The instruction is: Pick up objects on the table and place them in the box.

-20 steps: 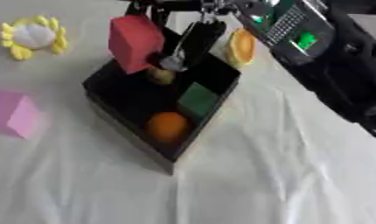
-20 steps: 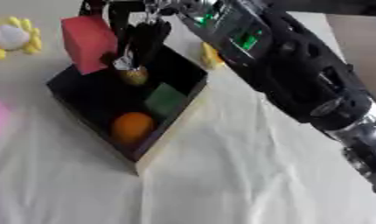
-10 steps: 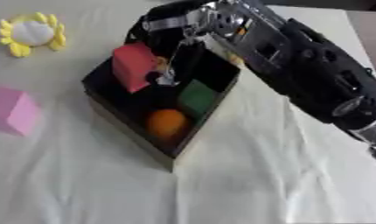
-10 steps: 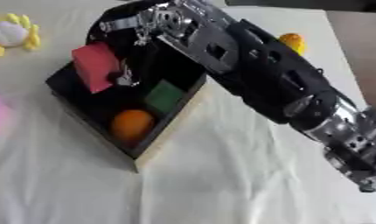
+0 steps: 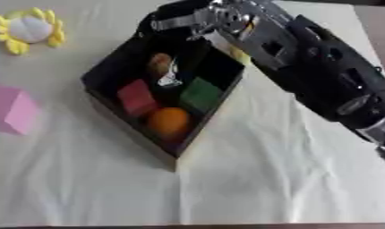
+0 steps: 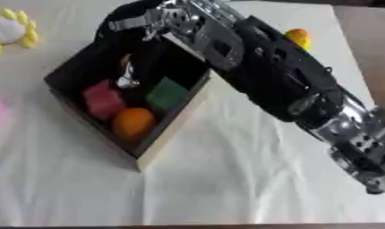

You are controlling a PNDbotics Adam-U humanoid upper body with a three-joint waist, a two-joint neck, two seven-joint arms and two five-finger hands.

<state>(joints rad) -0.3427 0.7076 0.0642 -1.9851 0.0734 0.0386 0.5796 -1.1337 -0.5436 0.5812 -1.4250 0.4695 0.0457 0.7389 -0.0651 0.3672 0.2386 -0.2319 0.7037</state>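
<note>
Since a second ago the red block (image 5: 137, 96) has gone from the right hand's (image 5: 173, 70) grasp above the box to the box floor, where it now lies apart from the fingers. That hand hangs over the far side of the black box (image 5: 109, 67), fingers pointing down and spread, holding nothing. The left hand shows in neither view.

By my reading, the drop of the red block is just finished, and the next move calls for lifting the hand clear of the box walls and reaching for something still on the cloth.

At the left edge of the frame a pink block (image 5: 14, 110) waits on the table, and at the upper left a yellow-and-white flower toy (image 5: 28, 31). Inside the box, left to right, sit the red block, a tan rounded thing (image 5: 160, 62) toward the far wall, an orange ball (image 5: 169, 122) at the near corner, and a green block (image 5: 200, 93). Beyond the arm, at the upper right of the right eye view, lies a small orange-yellow thing (image 6: 297, 37).
</note>
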